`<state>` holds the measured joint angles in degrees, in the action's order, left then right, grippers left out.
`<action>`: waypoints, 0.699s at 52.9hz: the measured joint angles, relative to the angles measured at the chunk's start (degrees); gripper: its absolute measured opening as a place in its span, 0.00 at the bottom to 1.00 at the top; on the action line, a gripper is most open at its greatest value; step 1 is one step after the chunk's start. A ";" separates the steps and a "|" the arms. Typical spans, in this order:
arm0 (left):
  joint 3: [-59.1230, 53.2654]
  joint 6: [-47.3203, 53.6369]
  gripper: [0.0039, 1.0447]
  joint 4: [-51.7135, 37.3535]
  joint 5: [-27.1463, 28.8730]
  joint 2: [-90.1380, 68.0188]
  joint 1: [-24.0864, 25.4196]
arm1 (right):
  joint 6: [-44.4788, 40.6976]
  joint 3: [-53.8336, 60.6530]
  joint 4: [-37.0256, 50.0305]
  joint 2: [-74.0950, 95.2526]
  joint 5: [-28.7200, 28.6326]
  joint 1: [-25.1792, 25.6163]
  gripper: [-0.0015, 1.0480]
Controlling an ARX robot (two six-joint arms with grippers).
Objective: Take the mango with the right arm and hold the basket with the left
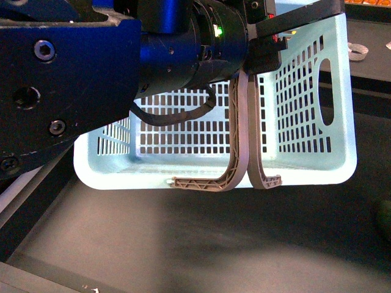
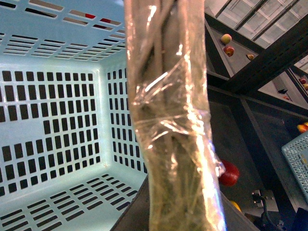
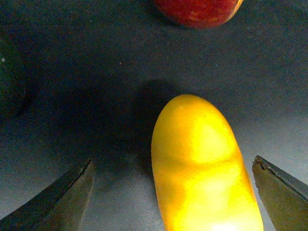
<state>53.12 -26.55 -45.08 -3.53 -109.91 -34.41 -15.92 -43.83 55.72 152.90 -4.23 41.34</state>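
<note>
Crowding the front view, the left arm (image 1: 91, 73) hides much of the left side of the basket (image 1: 305, 122), which is seen from above over the dark surface (image 1: 183, 244). Its 2 handles (image 1: 239, 134) rise side by side into the left claw (image 1: 264, 49), which is clamped on them. Clear tape (image 2: 168, 120) binds the pair together (in the left wrist view it fills the middle and blocks much of what lies beyond). At that view's edge, well apart from the handles, 1 more turquoise basket (image 2: 297, 163) shows.

The mango (image 3: 202, 168) lies on the surface between the 2 fingers (image 3: 57, 202) of the right claw (image 3: 173, 202), which stands spread wide and touches nothing. Bare surface shows on both sides of the mango, a wide strip on one side and a narrow one on the other. 1 red apple (image 3: 197, 9) lies past the mango's tip, apart from it. 1 dark round thing (image 3: 9, 82), too dim to name, sits off to the side.
</note>
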 joint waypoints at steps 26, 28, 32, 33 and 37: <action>0.00 0.00 0.06 0.00 0.00 0.00 0.00 | -1.29 -4.68 -0.63 5.77 4.37 1.97 0.90; 0.00 0.00 0.06 0.00 0.00 0.00 0.00 | -1.51 -4.83 -0.63 5.90 4.63 2.32 0.84; 0.00 0.00 0.06 0.00 -0.02 0.00 0.00 | -1.73 -4.72 -0.85 5.73 4.22 2.75 0.72; 0.00 0.00 0.06 0.00 -0.02 0.00 0.00 | -1.73 -4.61 -1.05 5.53 3.96 2.80 0.69; 0.00 0.00 0.06 0.00 -0.04 0.00 0.00 | -1.46 -3.21 -1.84 3.67 2.27 2.71 0.57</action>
<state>53.12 -26.55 -45.08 -3.57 -109.91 -34.41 -17.39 -47.05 53.89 156.57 -1.96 44.05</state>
